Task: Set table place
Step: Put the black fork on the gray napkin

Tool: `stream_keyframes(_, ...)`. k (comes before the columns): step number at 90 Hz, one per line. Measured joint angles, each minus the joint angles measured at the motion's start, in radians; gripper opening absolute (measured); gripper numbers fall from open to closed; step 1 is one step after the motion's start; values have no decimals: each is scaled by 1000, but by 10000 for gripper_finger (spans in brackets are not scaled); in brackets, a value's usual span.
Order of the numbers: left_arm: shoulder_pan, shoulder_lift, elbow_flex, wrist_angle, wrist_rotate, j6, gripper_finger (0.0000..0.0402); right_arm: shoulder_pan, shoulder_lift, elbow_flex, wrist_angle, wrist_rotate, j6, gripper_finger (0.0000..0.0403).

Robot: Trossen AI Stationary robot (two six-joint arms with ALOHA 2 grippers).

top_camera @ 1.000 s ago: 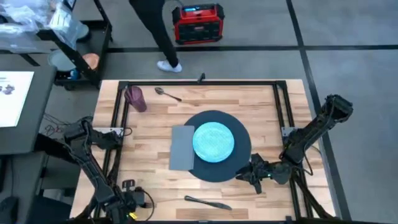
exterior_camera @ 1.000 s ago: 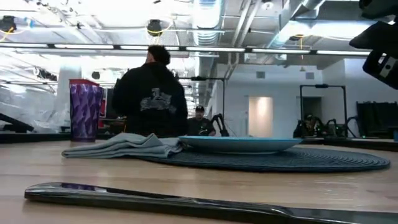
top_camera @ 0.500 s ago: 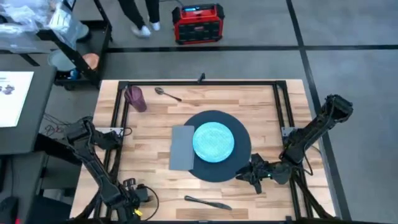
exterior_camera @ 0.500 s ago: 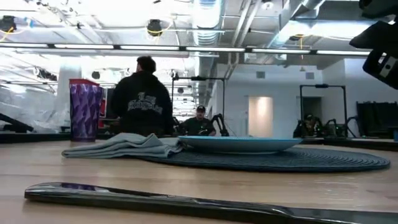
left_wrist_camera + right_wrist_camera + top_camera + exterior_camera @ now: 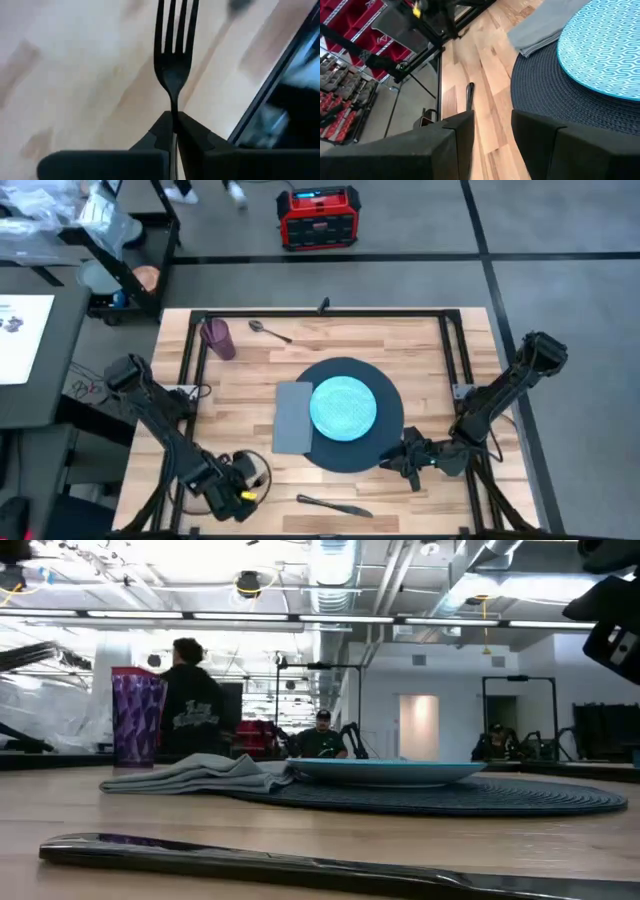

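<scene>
Right, the mat (image 5: 345, 416) lies at the middle of the bench (image 5: 420, 345), a blue plate (image 5: 343, 406) on top of it and a grey napkin (image 5: 292, 417) flat against its left edge, overlapping a little. Behind them, a purple cup (image 5: 216, 337) stands at the far left corner with a spoon (image 5: 268, 330) just beside it. A knife (image 5: 335, 506) lies near the front edge. Over at the front left corner, the left gripper (image 5: 175, 125) has its jaws clenched on a black fork (image 5: 175, 45), tines pointing out over the wood. The right gripper (image 5: 400, 461) sits at the mat's front right rim, jaws released.
</scene>
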Motion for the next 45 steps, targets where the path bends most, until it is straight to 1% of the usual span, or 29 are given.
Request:
stream_keyframes(7,56,-21,0,5,-33,-22,0,0,0,0,-5,0,0,118)
stream_keyframes(15,125,-34,1,3,-32,-22,0,0,0,0,-9,0,-1,118)
stream_keyframes(22,204,-35,1,-7,-39,-33,0,0,0,0,-21,0,-2,118)
stream_keyframes(29,285,-36,1,25,-52,-47,0,0,0,0,-37,0,-2,118)
stream_keyframes(39,382,-36,1,103,-55,7,0,0,0,0,-40,-1,0,118)
stream_keyframes(45,434,-36,1,113,-64,41,0,1,0,0,-40,-2,1,118)
